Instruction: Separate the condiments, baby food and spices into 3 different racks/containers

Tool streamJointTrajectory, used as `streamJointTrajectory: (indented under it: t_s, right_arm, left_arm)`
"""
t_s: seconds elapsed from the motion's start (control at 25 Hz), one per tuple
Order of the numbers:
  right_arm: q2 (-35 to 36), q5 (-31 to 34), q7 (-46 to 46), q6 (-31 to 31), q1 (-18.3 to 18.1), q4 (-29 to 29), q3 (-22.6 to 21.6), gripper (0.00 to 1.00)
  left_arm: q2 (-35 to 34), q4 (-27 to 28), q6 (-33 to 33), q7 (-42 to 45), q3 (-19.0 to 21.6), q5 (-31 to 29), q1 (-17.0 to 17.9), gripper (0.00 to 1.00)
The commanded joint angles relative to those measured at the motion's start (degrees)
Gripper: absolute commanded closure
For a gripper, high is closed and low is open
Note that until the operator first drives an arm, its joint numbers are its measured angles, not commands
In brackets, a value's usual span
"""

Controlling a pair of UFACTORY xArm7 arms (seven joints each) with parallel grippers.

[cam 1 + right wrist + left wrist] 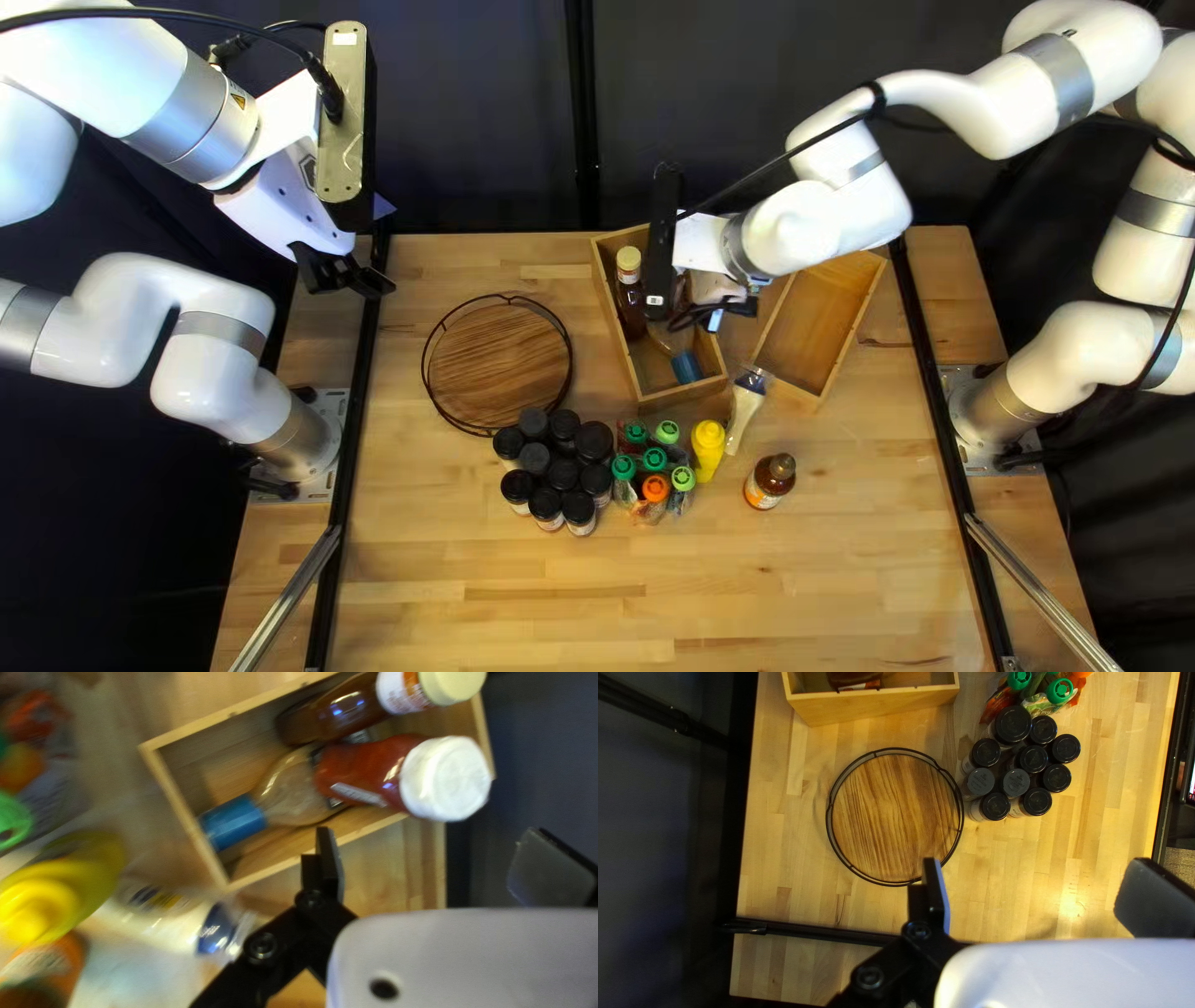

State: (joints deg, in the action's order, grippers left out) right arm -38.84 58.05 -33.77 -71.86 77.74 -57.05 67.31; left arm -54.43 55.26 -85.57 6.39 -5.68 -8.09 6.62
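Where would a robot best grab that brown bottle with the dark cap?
Probably from straight above, with the jaws closing on opposite sides of the brown bottle, just under its dark cap. It stands upright and apart from its neighbors, so both sides look free.

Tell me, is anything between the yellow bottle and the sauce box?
Nothing visible stands between the yellow bottle and the sauce box, though its wall must be cleared; the white bottle is just beside that path.
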Motion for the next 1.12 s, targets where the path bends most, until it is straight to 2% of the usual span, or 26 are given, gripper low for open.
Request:
streamJointTrajectory:
  t_s: [0.04,0.24,0.4,0.72,1.12]
  right_arm:
    - [-3.4,-7.8,3.6,-4.4,2.5,-2.1,-3.8,0.0]
    - [-6.6,-12.1,9.6,-7.9,4.3,-0.8,-5.7,0.0]
    - [-11.1,-11.4,14.4,-8.9,1.8,4.4,-7.1,0.0]
    - [-17.0,-8.7,25.5,-8.5,-0.4,10.2,-2.4,0.0]
    - [-18.8,-4.3,27.8,-4.6,-1.2,14.5,3.6,0.0]
  left_arm:
    - [0.0,0.0,0.0,0.0,0.0,0.0,0.0,0.0]
    - [0.0,0.0,0.0,0.0,0.0,0.0,0.0,0.0]
    - [0.0,0.0,0.0,0.0,0.0,0.0,0.0,0.0]
    - [0.0,0.0,0.0,0.0,0.0,0.0,0.0,0.0]
    - [0.0,0.0,0.0,0.0,0.0,0.0,0.0,0.0]
